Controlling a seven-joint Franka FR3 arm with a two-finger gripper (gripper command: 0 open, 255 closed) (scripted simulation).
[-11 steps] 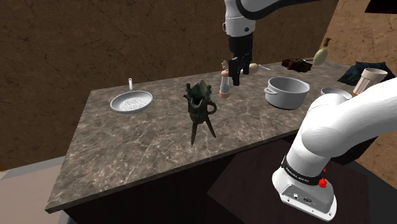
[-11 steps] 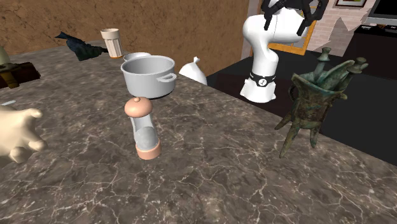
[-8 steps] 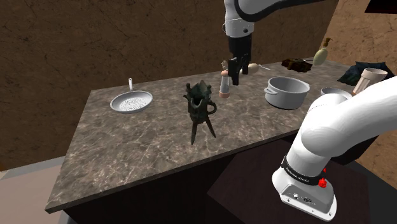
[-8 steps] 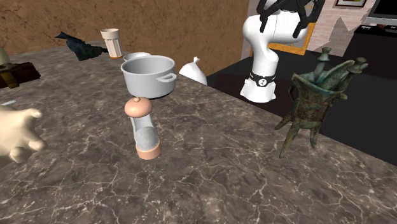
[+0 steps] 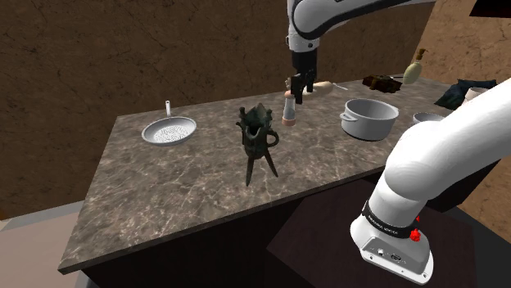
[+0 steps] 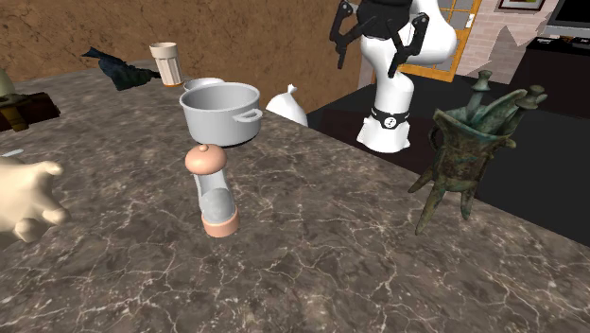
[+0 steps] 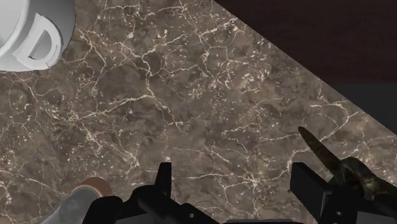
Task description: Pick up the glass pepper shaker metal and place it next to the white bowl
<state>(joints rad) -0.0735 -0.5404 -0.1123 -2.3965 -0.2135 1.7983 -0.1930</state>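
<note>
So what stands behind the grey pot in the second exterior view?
A white bowl; just a strip of its rim shows above the pot, which covers the rest.

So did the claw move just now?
Yes. In the shoulder view the claw has slid left, away from the grey pot. It now hangs open well above the pepper shaker and off to one side of it.
</note>
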